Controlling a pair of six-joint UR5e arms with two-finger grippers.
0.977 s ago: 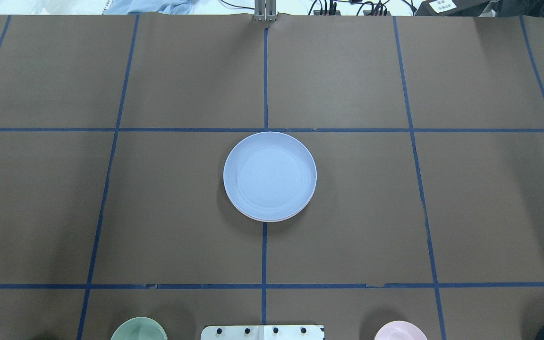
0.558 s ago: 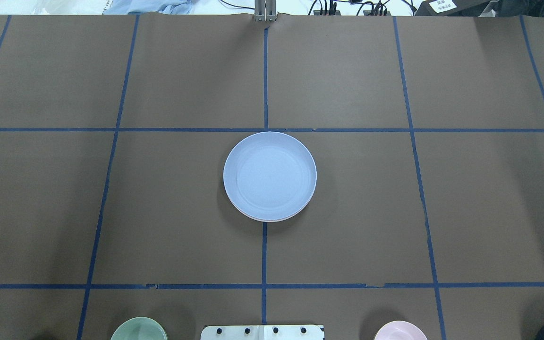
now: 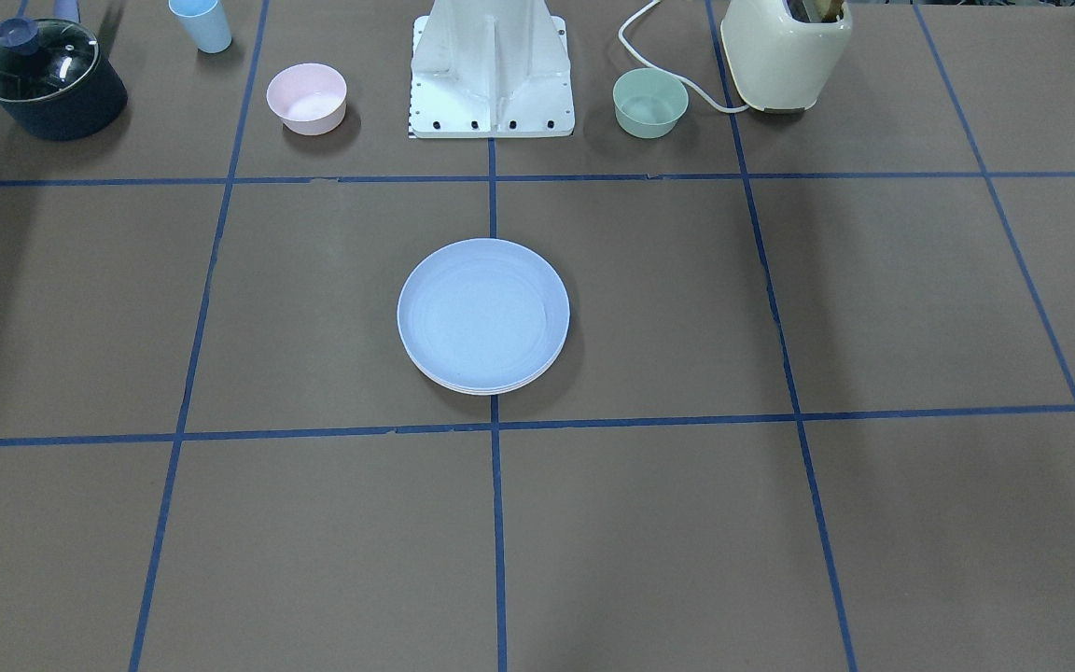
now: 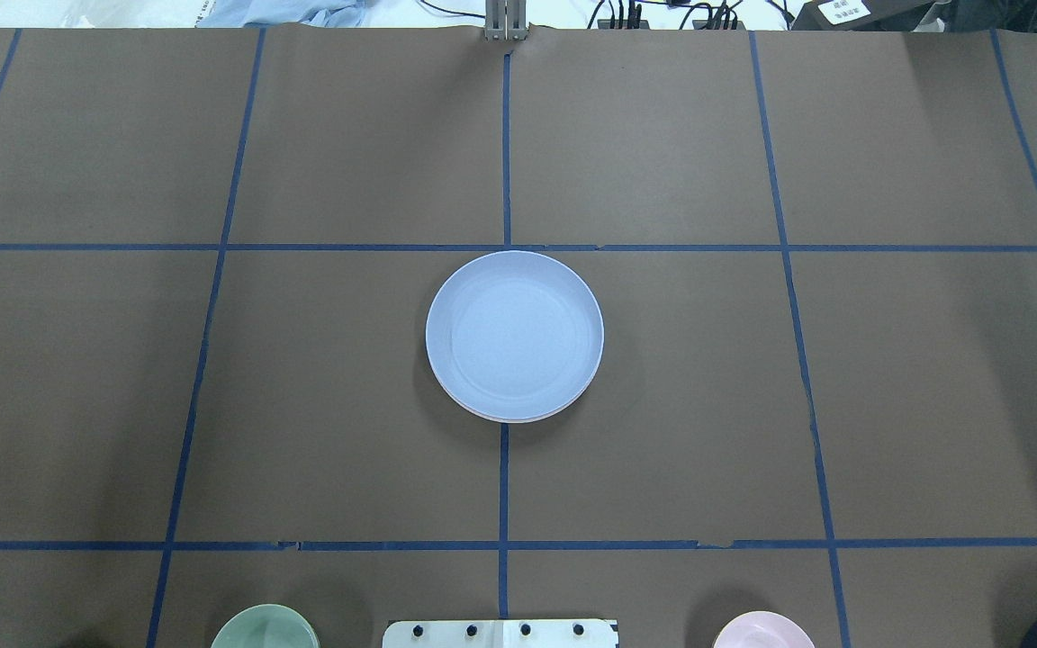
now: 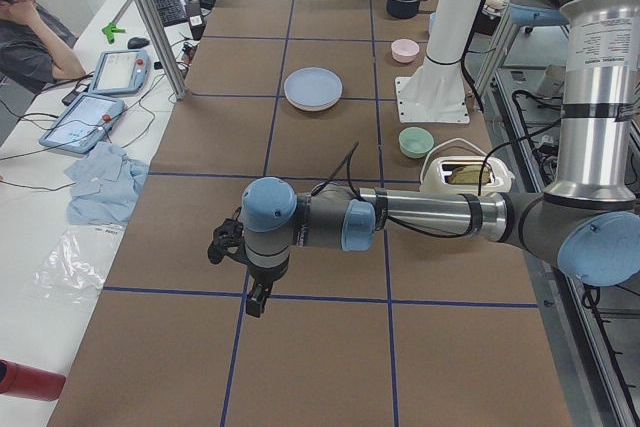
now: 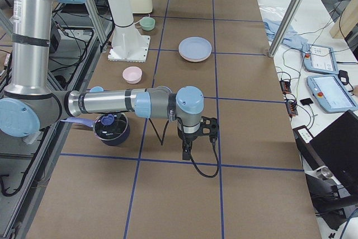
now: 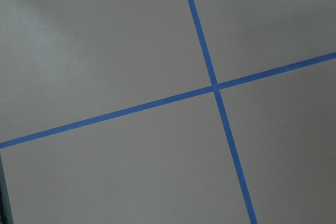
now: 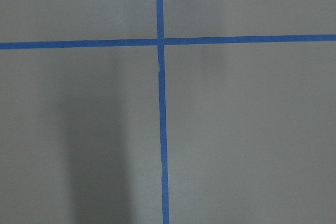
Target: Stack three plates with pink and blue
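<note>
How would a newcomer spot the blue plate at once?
Start at the white robot base. Follow the tape line from it to mid-table: the blue plate tops a stack there. It is wide and shallow, unlike the pink bowl and green bowl by the base.

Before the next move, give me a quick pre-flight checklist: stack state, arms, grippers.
1. Blue plate on top of the pile: ok.
2. Pink plate under it: ok. A pink rim shows below the blue in the right side view.
3. Count of three: cannot tell. The rims below are too thin to separate.
4. Left gripper clear of the plates: ok. It hangs over bare table at the far end.
5. Right gripper clear of the plates: ok. It is at the opposite end.
6. Jaws open or shut: left open; right, cannot tell. Both show only in the side views.
</note>
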